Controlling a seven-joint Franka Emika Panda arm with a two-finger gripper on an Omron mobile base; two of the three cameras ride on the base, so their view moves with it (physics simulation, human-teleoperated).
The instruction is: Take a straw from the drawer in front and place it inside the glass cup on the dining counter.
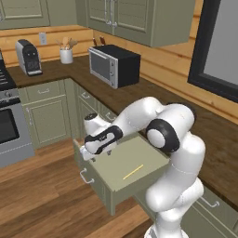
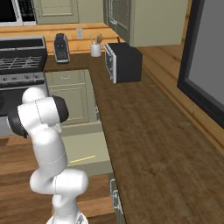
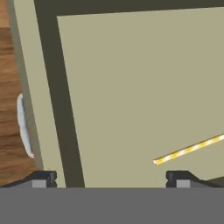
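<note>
The wide sage-green drawer (image 1: 116,162) stands pulled out under the wall worktop. A thin pale yellow straw (image 1: 133,172) lies flat on its floor, toward the cabinet side. My gripper (image 1: 87,154) hangs open over the drawer's front left part, near the front panel and above the silver handle (image 1: 86,177). In the hand view the straw (image 3: 188,150) lies just above the right fingertip (image 3: 179,178), with nothing between the fingers and my gripper (image 3: 111,179) pointing down at the drawer floor (image 3: 131,87). From the right base view the straw (image 2: 82,159) shows beside my arm. The glass cup and dining counter are out of view.
A dark wood worktop (image 1: 153,97) runs above the drawer, carrying a black microwave (image 1: 114,65), a coffee machine (image 1: 28,56) and a white utensil holder (image 1: 66,55). A stove (image 1: 9,121) stands at the left. Wood floor (image 1: 42,190) lies open in front of the drawer.
</note>
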